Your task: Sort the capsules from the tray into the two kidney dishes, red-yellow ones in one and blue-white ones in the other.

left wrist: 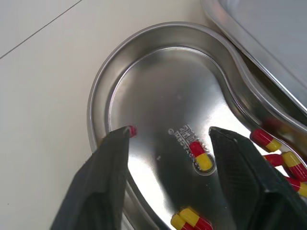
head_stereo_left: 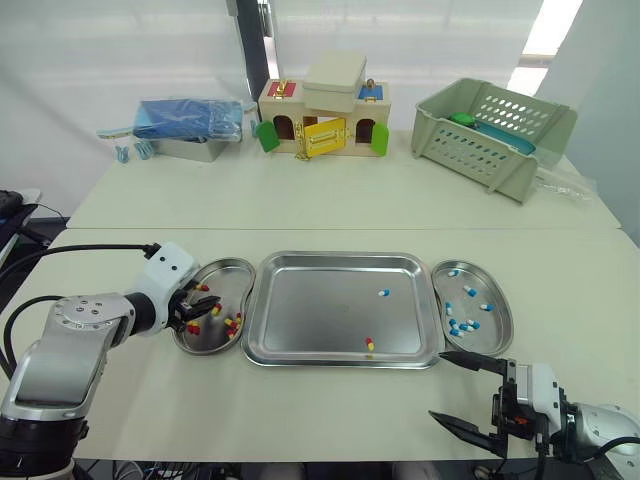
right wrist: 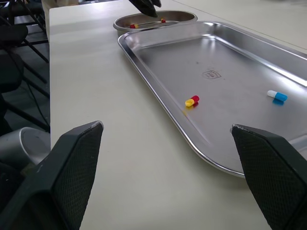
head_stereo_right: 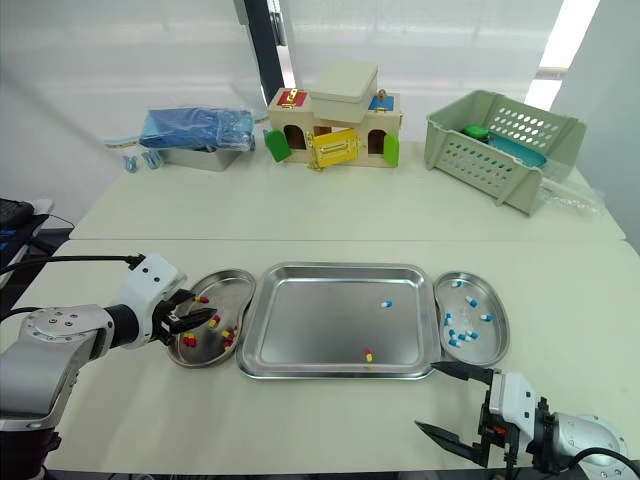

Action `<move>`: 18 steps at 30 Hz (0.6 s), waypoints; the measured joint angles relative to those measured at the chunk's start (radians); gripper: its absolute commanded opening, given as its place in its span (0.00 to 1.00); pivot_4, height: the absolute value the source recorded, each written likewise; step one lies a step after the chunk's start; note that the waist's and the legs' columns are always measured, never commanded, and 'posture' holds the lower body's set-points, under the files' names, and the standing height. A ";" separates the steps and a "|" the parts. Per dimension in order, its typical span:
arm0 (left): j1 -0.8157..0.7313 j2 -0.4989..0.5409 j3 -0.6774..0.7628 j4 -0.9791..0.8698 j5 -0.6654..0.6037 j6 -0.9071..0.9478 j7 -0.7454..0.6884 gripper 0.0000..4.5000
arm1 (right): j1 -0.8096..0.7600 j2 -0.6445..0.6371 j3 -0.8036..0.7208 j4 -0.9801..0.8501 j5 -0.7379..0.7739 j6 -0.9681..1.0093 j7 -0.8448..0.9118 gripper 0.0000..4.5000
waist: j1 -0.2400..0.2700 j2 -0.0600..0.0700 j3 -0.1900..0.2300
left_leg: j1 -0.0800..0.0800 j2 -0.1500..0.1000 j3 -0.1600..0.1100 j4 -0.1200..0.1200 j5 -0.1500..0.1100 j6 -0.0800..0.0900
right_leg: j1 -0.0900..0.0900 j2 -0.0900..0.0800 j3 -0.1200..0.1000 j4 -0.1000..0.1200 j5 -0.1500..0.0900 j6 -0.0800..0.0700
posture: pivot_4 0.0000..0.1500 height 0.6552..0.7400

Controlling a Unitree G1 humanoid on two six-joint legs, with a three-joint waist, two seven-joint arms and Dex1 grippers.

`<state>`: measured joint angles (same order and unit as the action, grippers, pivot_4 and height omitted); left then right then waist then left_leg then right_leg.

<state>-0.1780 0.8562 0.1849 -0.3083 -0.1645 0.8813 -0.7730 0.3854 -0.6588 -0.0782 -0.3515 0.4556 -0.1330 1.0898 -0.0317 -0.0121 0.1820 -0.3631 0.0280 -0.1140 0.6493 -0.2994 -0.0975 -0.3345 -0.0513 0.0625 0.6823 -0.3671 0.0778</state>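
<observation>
Sitting in front of a white wall (head_stereo_left: 120,50) is a pale cream bench (head_stereo_left: 330,200), with a seam running across it behind the steel dishes.

Back row:
- a blue bag (head_stereo_left: 190,118) on a metal box (head_stereo_left: 190,150)
- a wooden toy house (head_stereo_left: 322,120) with coloured doors
- a grey-green slotted basket (head_stereo_left: 470,150), tilted, with something teal inside

Front row:
- The steel tray (head_stereo_left: 320,310) is in the middle. It holds one loose blue-white capsule (head_stereo_left: 384,293) toward its back right and one loose red-yellow capsule (head_stereo_left: 369,345) near its front rim.
- The left kidney dish (head_stereo_left: 222,278) sits just beside the tray's left rim and holds several red-yellow capsules (head_stereo_left: 232,322).
- The right kidney dish (head_stereo_left: 492,335) sits just beside the tray's right rim and holds a scatter of blue-white capsules (head_stereo_left: 462,325).

The left end effector (left wrist: 170,134) is low over the left kidney dish. Its fingers are spread apart and grip nothing, and capsules lie on the dish floor under and beside them. The right end effector (head_stereo_left: 440,386) is near the bench's front edge, off the tray's front right corner. Its fingers are spread wide and it is empty.
</observation>
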 measured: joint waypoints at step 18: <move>0.093 0.164 0.208 0.179 -0.101 -0.070 -0.110 1.00 | -0.020 -0.093 -0.205 0.062 0.084 0.113 -0.023 1.00 | -0.005 0.000 0.000 | 0.000 0.000 0.001 -0.001 0.000 0.000 | -0.001 0.000 0.001 0.000 0.000 0.000 | 1.00 1.00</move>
<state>-0.0848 1.0205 0.3930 -0.1298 -0.2655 0.8109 -0.8828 0.3655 -0.7522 -0.2829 -0.2893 0.5392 -0.0196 1.0665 -0.0370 -0.0122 0.1821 -0.3627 0.0280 -0.1126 0.6481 -0.2996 -0.0972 -0.3357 -0.0513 0.0636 0.6822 -0.3671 0.0778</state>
